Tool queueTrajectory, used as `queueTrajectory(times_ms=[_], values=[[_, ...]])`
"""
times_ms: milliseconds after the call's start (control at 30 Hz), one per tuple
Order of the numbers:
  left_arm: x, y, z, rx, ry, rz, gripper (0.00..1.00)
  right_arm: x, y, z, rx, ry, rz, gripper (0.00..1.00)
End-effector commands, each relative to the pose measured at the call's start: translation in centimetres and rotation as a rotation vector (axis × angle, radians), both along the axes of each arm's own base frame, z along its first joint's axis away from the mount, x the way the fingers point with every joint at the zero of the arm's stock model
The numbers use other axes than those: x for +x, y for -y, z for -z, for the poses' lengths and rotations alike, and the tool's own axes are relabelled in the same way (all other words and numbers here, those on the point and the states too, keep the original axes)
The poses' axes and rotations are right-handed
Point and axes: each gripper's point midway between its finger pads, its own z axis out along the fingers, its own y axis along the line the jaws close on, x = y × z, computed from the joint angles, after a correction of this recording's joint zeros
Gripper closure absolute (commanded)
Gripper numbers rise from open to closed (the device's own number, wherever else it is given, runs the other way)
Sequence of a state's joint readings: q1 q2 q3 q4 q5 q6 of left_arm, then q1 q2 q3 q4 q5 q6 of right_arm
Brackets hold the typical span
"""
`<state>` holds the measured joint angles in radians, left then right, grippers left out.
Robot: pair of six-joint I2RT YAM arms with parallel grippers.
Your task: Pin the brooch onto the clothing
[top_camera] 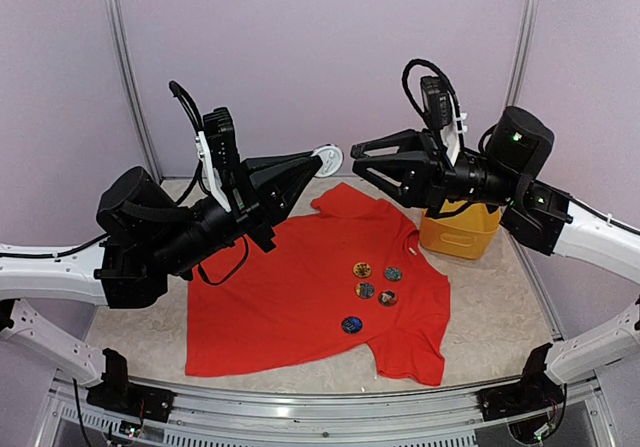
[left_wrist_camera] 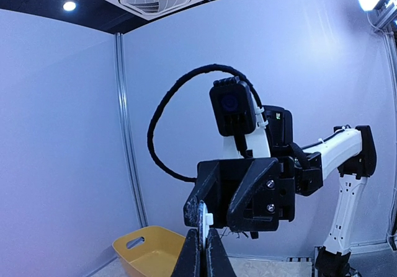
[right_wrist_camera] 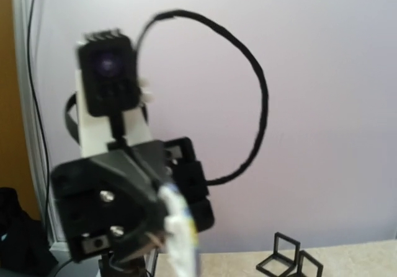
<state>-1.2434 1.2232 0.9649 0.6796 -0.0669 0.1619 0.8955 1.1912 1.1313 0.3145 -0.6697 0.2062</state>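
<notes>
The clothing, a red T-shirt (top_camera: 290, 297), lies flat on the table with several round brooches (top_camera: 365, 290) on its chest. Above the shirt, my left gripper (top_camera: 316, 163) is shut on a white round brooch (top_camera: 328, 156). The left wrist view shows this brooch (left_wrist_camera: 203, 218) edge-on, sticking up from the left gripper (left_wrist_camera: 203, 252). My right gripper (top_camera: 355, 162) faces it nose to nose. Its jaws stand apart, just short of the brooch. In the right wrist view the brooch (right_wrist_camera: 180, 227) is blurred and my own fingers do not show.
A yellow basket (top_camera: 460, 229) stands behind the shirt's right shoulder, under the right arm, and also shows in the left wrist view as the basket (left_wrist_camera: 149, 249). Two small black frames (right_wrist_camera: 288, 261) stand on the table. Lilac walls enclose the back and sides.
</notes>
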Motion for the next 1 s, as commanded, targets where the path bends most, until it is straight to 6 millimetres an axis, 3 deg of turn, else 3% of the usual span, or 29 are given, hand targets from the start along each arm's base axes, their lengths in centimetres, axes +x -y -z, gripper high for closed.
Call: queueTrajectory(times_ms=[0, 267, 567, 733, 867, 900, 933, 967], values=[[-0.3, 0.0, -0.1, -0.003, 0.005, 0.013, 1.00, 0.4, -0.4, -1.6, 0.043, -0.030, -0.015, 0.70], [-0.3, 0.2, -0.1, 0.002, 0.005, 0.018, 1.00, -0.6, -1.2, -1.8, 0.035, -0.042, -0.120, 0.77], [-0.4, 0.2, 0.0, 0.005, 0.006, 0.020, 1.00, -0.2, -2.2, -0.9, -0.015, -0.071, -0.133, 0.87], [-0.3, 0.2, -0.1, 0.006, 0.008, 0.017, 1.00, -0.2, -2.6, -0.2, -0.048, -0.085, -0.150, 1.00], [0.3, 0.0, 0.0, -0.004, -0.021, -0.013, 0.99, -0.4, -2.7, 0.2, -0.070, -0.095, -0.170, 1.00], [1.0, -0.2, 0.1, -0.017, -0.055, -0.046, 0.81, 0.4, -2.5, 0.4, -0.072, -0.109, -0.127, 1.00], [2.1, -0.7, 0.4, -0.025, -0.093, -0.097, 0.53, 1.5, -2.2, 0.8, -0.081, -0.131, -0.073, 1.00], [3.2, -1.2, 0.8, -0.028, -0.131, -0.151, 0.35, 3.1, -1.7, 1.6, -0.096, -0.172, -0.001, 1.00]])
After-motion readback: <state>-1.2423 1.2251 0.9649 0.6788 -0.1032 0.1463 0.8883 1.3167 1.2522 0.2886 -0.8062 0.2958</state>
